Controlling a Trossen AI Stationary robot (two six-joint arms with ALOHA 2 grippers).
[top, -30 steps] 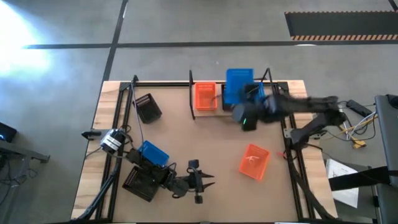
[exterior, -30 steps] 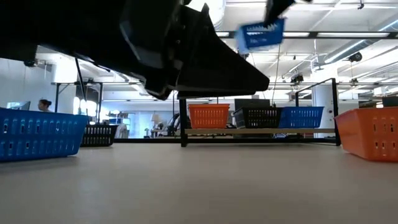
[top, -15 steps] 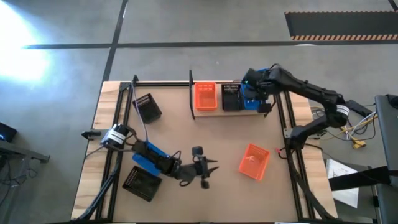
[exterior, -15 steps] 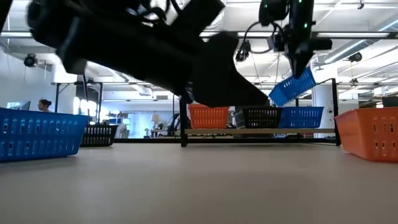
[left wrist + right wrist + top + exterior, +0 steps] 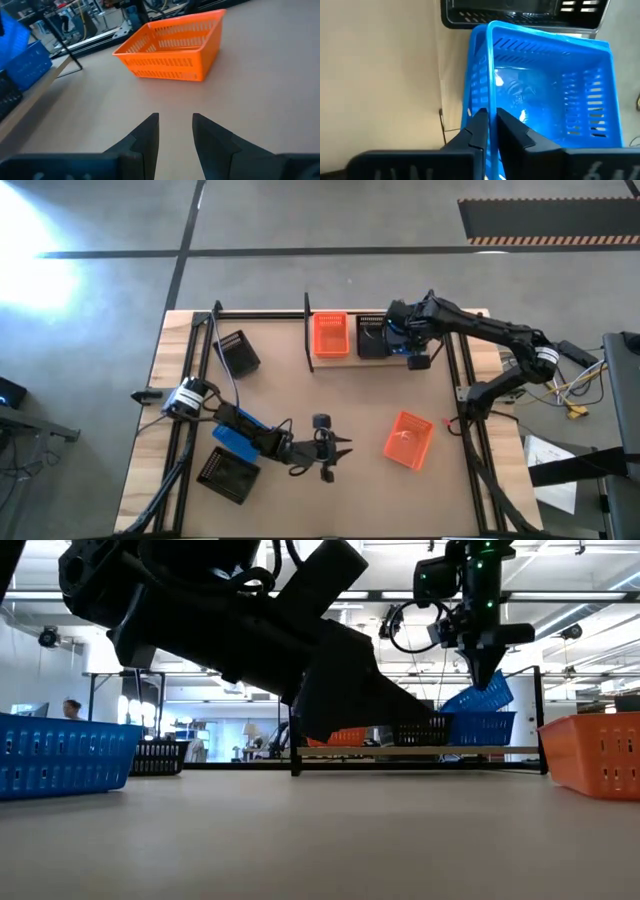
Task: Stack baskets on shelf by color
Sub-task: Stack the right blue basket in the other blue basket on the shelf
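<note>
My right gripper (image 5: 483,665) is over the right end of the shelf (image 5: 420,751), shut on a blue basket (image 5: 478,698) that tilts above a second blue basket (image 5: 482,728) standing on the board. An orange basket (image 5: 330,335) and a black basket (image 5: 372,338) stand on the shelf to its left. My left gripper (image 5: 330,452) is open and empty low over the table's middle, pointing at a loose orange basket (image 5: 175,47) that rests on its bottom on the table. My right gripper pinches one side wall of the blue basket at its rim (image 5: 487,102), one finger inside the basket and one outside. The fingers come from above, pointing down. The basket hangs tilted, its lower end at the rim of the blue basket on the shelf.
A black basket (image 5: 238,353) sits far left, another black basket (image 5: 228,473) near left, and a blue basket (image 5: 235,438) under my left arm. Black rails (image 5: 195,380) run along the table's left and right sides. Bare tabletop lies between the shelf and the loose orange basket.
My right gripper has carried the blue basket from high above the shelf's black basket to the shelf's right end, and down; the basket now tilts onto the blue basket there. My left gripper has shifted a little toward the table's far edge.
</note>
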